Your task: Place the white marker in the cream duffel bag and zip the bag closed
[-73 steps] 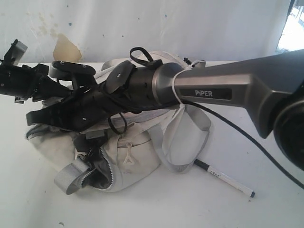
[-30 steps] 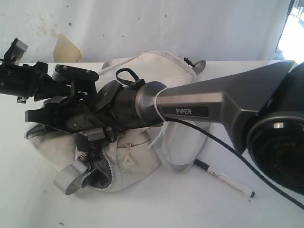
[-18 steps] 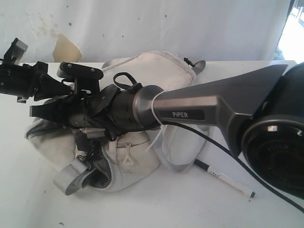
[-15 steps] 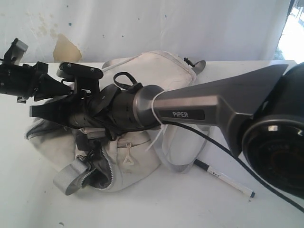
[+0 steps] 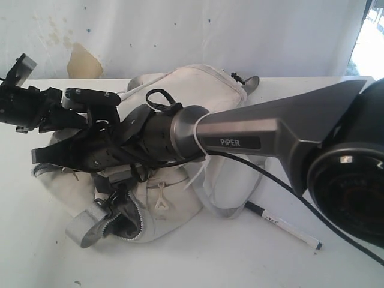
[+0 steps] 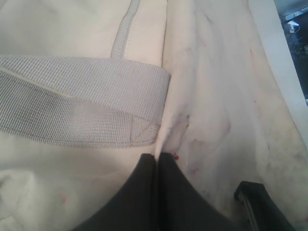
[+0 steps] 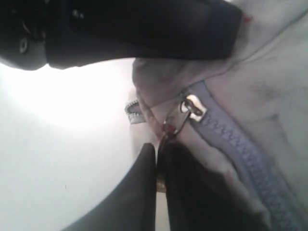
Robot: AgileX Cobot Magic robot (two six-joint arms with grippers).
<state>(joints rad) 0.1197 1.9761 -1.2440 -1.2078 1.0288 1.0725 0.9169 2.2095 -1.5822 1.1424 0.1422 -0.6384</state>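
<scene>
Right tool clamped on zipper pull of open cream duffel bag, left tool pinching its fabric, white marker outside on counter, bagging and zipping undone.

Right arm blocks bag's middle and opening. It's cut by frame's right edge, left arm by the left. Marker print unreadable. Zip pull end hidden between right fingers, wrist view blurred.
</scene>
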